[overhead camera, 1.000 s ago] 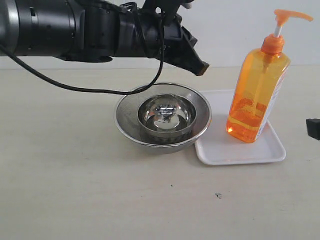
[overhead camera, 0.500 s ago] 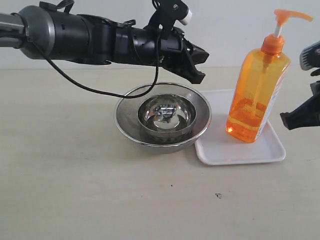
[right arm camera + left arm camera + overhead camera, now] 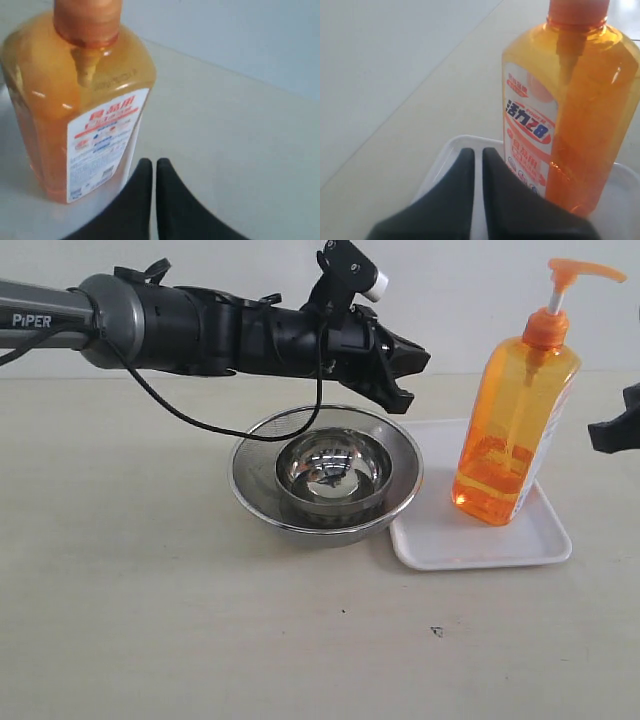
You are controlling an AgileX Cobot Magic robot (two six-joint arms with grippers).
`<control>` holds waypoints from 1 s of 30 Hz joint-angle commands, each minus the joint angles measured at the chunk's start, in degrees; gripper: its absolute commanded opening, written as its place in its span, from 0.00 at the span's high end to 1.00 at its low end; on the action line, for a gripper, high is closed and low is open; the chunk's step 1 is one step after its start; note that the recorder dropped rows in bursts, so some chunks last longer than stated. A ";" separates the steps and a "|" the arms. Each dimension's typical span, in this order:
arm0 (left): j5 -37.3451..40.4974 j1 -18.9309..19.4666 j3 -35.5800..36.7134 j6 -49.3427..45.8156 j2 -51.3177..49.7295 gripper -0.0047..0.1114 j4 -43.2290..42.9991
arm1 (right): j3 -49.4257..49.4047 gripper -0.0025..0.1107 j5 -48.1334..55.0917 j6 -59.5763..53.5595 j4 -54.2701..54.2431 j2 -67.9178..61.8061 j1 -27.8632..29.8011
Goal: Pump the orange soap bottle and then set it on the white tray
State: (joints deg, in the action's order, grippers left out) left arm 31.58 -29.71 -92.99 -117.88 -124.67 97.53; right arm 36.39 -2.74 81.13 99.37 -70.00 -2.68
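I read the orange soap bottle (image 3: 515,430) as already where the task wants it. It stands upright on the white tray (image 3: 480,545) at the right of the bench, on the tray's far half, with nothing holding it. Its pump head (image 3: 580,270) sits high on an extended stem, so it is ready to be pressed, though I cannot say from here whether that has been done. The spout points right, away from the nested steel bowls (image 3: 255,455) whose rim meets the tray's left edge, so I doubt they are there to catch soap. My left hand (image 3: 478,152) is closed on nothing, its two fingers almost together. It hangs in the air over the right rim of the bowls, aimed at the bottle at about shoulder height, with a clear gap between them. My right hand (image 3: 149,162) is likewise closed and empty. It waits just right of the bottle at about mid-height, also apart from it (the outside camera catches only its edge). The two hands flank the bottle without touching it, which I take as staying clear so it is not knocked over.
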 commanded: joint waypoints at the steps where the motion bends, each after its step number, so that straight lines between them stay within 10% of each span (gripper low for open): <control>1: 1.47 -0.10 -2.09 -0.59 -1.40 0.92 0.71 | 4.89 0.98 -12.97 -4.32 0.57 -3.41 6.25; 30: 6.93 -2.25 -4.99 -1.24 -5.52 0.92 0.60 | 13.35 0.98 -26.53 -19.81 -9.63 -17.70 10.17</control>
State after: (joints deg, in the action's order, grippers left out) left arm 39.30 -31.38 -97.62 -118.13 -129.55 97.53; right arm 48.65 -27.74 61.97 90.66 -86.71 7.33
